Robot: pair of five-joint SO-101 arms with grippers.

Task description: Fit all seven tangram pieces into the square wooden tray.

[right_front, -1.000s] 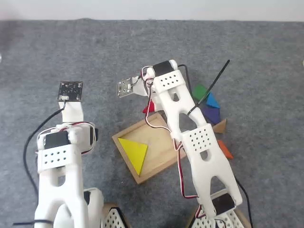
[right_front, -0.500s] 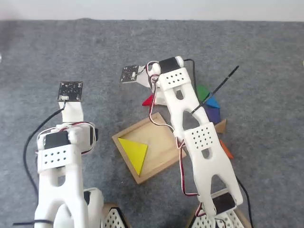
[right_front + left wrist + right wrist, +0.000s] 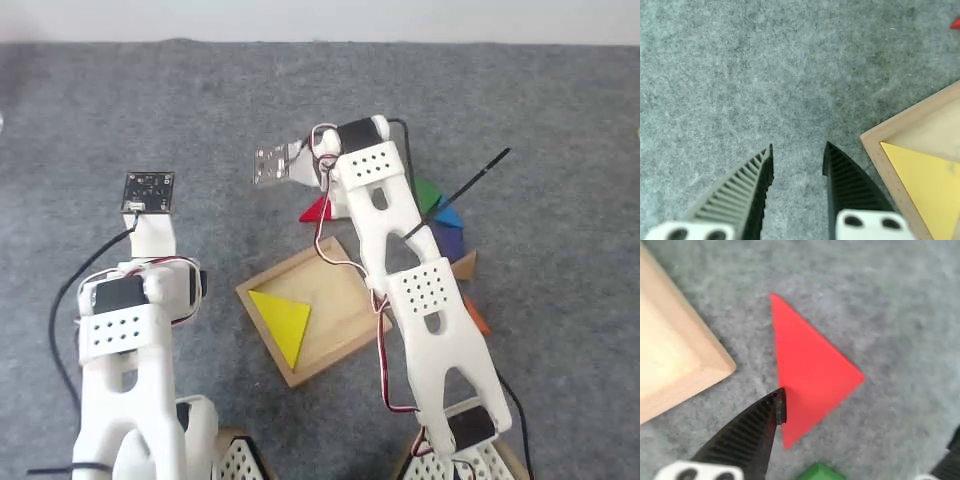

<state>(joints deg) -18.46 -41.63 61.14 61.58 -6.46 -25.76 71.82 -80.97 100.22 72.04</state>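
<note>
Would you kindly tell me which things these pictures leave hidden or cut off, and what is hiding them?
High view: the right arm overlaps the red triangle, green piece, purple piece and orange piece, hiding their full outlines.
Right wrist view: the picture's edge cuts off the green piece and one of that arm's jaws.
Left wrist view: the edge cuts off the tray and yellow triangle.
</note>
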